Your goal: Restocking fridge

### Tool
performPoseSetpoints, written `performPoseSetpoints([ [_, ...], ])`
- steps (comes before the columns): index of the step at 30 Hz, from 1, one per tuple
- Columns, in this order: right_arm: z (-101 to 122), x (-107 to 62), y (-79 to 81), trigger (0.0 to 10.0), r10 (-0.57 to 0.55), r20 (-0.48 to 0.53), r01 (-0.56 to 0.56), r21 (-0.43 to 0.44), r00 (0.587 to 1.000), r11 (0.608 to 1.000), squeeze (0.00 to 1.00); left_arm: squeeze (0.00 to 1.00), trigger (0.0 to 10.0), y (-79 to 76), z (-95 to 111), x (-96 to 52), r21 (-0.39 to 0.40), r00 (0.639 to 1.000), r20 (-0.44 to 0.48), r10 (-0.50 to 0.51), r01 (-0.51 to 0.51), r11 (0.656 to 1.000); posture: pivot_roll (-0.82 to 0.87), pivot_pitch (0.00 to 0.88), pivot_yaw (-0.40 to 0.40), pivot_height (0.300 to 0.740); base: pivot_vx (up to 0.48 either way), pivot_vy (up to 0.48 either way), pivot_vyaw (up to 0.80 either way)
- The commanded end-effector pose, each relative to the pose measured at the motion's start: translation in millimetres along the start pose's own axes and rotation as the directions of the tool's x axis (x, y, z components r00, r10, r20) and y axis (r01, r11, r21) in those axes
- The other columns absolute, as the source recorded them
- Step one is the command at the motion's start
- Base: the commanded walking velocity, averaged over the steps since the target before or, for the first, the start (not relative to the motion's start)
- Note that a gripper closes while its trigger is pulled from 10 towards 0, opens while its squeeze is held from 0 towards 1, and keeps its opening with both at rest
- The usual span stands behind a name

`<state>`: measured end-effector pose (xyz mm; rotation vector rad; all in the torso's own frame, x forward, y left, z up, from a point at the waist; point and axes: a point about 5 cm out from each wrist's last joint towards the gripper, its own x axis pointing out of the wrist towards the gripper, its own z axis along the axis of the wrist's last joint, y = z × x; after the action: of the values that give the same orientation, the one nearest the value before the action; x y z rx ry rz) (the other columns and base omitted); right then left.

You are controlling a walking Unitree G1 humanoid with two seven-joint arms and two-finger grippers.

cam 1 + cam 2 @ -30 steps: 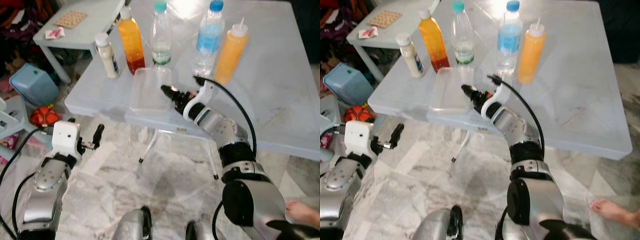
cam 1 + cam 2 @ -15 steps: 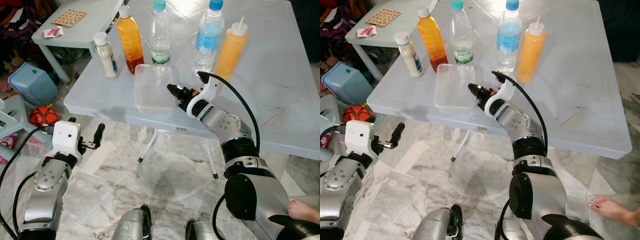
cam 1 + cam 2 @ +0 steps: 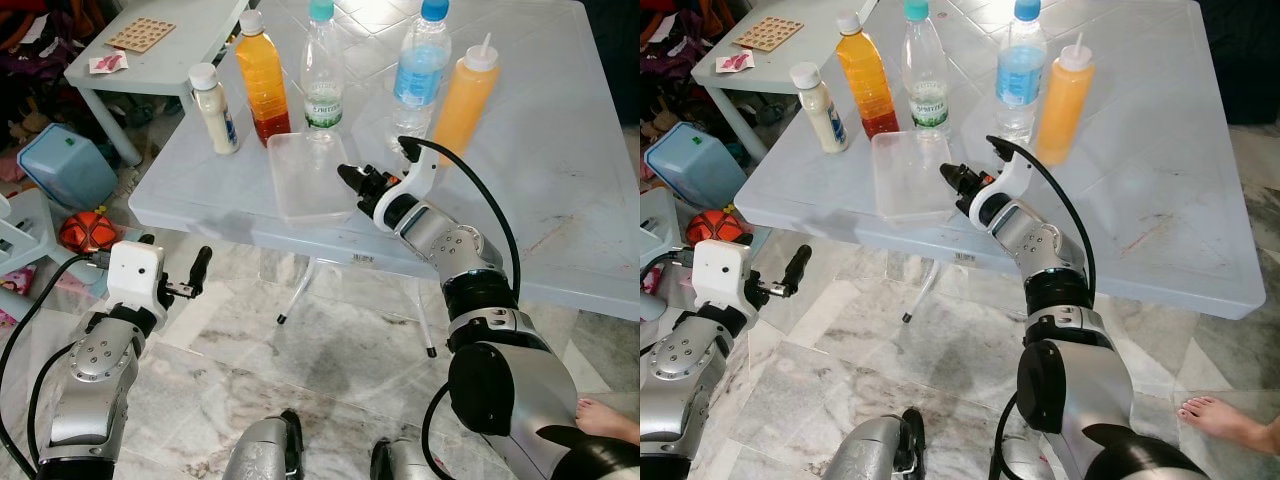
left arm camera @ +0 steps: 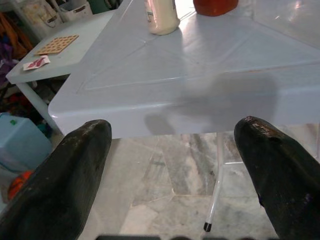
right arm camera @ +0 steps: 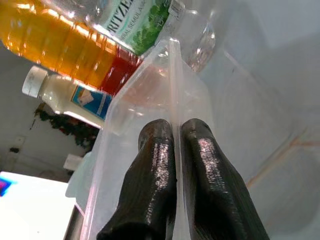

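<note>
A clear plastic container (image 3: 300,180) lies on the pale blue table (image 3: 560,200) near its front edge. My right gripper (image 3: 347,178) is shut on the container's right rim; in the right wrist view the rim runs between the two pressed fingers (image 5: 156,150). Behind the container stand a small white bottle (image 3: 214,110), an orange juice bottle (image 3: 262,80), a green-capped water bottle (image 3: 321,70), a blue-capped water bottle (image 3: 417,70) and an orange squeeze bottle (image 3: 462,95). My left gripper (image 4: 170,130) is open and holds nothing, low in front of the table's left corner.
A smaller side table (image 3: 160,50) with a waffle-patterned mat stands at the back left. A blue bin (image 3: 58,165) and a red-orange ball (image 3: 88,230) lie on the floor to the left. A person's bare foot (image 3: 605,420) is at the lower right on the marble floor.
My right gripper has edged slightly to the right along the table with the container's rim in it. The left arm has held still.
</note>
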<state>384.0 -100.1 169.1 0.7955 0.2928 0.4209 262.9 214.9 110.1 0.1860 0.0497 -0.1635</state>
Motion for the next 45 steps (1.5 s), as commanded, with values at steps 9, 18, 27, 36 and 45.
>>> performPoseSetpoints([
  [9,-12.6,-26.4,6.5,10.0,0.0,0.029,0.003,-0.113,1.0,0.994,0.0,0.0,10.0,-1.4,-3.3,4.0,-0.01,1.0,0.0,0.018,-0.018,1.0,0.11,0.134,0.069,0.74,0.0,0.0,0.0],
  [18,-26.4,-43.9,1.5,10.0,-0.048,0.041,0.052,-0.118,0.998,0.992,1.0,0.0,10.0,-8.2,-3.1,10.3,-0.028,1.0,0.014,0.007,-0.006,1.0,0.07,0.118,0.066,0.74,0.0,0.0,0.0],
  [27,-13.4,-51.2,4.1,10.0,-0.058,0.12,0.073,-0.125,0.991,0.99,1.0,0.0,10.0,-8.8,-3.1,13.6,-0.031,1.0,0.026,0.007,-0.006,1.0,0.07,0.103,0.065,0.74,0.0,0.0,0.0],
  [36,-14.6,-50.6,17.3,10.0,0.037,0.09,-0.031,-0.066,0.995,0.997,1.0,0.0,10.0,-6.8,-2.4,12.7,-0.028,0.999,0.031,0.011,-0.01,1.0,0.08,0.101,0.066,0.74,0.0,0.0,0.0],
  [45,-27.3,-54.1,17.7,10.0,0.053,0.023,-0.052,-0.027,0.998,0.998,0.0,0.0,10.0,-7.5,-2.6,13.1,-0.029,0.999,0.037,0.006,-0.005,1.0,0.08,0.107,0.066,0.74,0.0,0.0,0.0],
])
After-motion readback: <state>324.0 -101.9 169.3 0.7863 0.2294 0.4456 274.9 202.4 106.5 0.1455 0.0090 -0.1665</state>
